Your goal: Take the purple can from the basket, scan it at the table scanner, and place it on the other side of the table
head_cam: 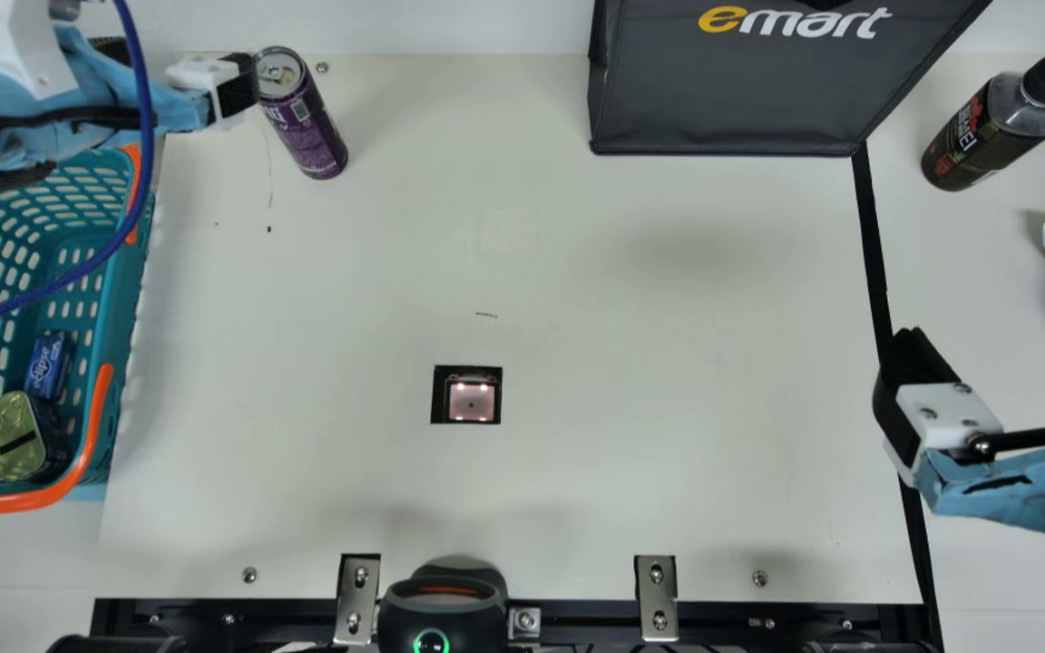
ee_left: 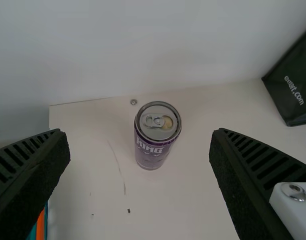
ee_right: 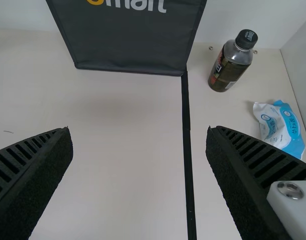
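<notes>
Main view: the purple can (head_cam: pixel 309 131) stands upright at the table's (head_cam: pixel 649 299) far left, a finger of my left gripper (head_cam: pixel 230 89) at its rim; contact I can't judge from here. Lit table scanner (head_cam: pixel 471 400) near the middle; black device with a green ring (head_cam: pixel 441 612) at the near edge. My right gripper (head_cam: pixel 994 349) hangs by the black strip (head_cam: pixel 874 240). Teal basket (head_cam: pixel 119 308), orange-handled, at the left edge: small blue pack (head_cam: pixel 49 365) and gold-lidded tin (head_cam: pixel 14 435) inside, side by side. Dark bag (head_cam: pixel 740 95) at the far side, contents hidden.

Left wrist view: ribbed fingers wide apart, nothing gripped. The can is in line with the gap, free of both; its pull tab (ee_left: pixel 154 120) reads clearly.

Right wrist view: that pair also wide apart and holding nothing. Past the strip, a dark-capped bottle (ee_right: pixel 230 65) upright, and a white-and-blue packet (ee_right: pixel 280 128).
</notes>
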`<state>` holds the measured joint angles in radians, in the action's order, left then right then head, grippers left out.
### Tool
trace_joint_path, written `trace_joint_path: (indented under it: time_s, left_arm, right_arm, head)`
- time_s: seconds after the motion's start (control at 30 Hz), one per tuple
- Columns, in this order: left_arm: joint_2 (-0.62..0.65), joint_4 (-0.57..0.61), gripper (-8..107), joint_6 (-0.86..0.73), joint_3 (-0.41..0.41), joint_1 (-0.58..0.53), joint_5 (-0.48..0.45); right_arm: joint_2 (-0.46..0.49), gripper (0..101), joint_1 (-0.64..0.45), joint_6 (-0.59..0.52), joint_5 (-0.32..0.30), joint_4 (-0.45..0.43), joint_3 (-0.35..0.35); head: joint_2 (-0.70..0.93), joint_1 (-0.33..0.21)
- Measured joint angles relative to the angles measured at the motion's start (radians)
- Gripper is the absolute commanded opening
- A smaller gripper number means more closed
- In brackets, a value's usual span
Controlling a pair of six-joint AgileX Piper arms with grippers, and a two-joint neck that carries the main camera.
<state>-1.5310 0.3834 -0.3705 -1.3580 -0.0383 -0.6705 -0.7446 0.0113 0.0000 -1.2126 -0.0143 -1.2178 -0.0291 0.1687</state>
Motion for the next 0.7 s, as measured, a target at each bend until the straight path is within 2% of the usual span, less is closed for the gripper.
trace_joint_path:
  time_s: [0.37,0.7]
  left_arm:
    - [-0.142,-0.032,90,0.082,-0.085,-0.018,0.004]
    - [-0.214,-0.037,90,0.170,-0.149,-0.047,-0.002]
  right_arm:
    - [0.000,95,0.000,0.000,0.000,0.000,0.000]
    - [0.000,95,0.000,0.000,0.000,0.000,0.000]
  head:
    - [0.000,0.000]
    - [0.000,-0.002]
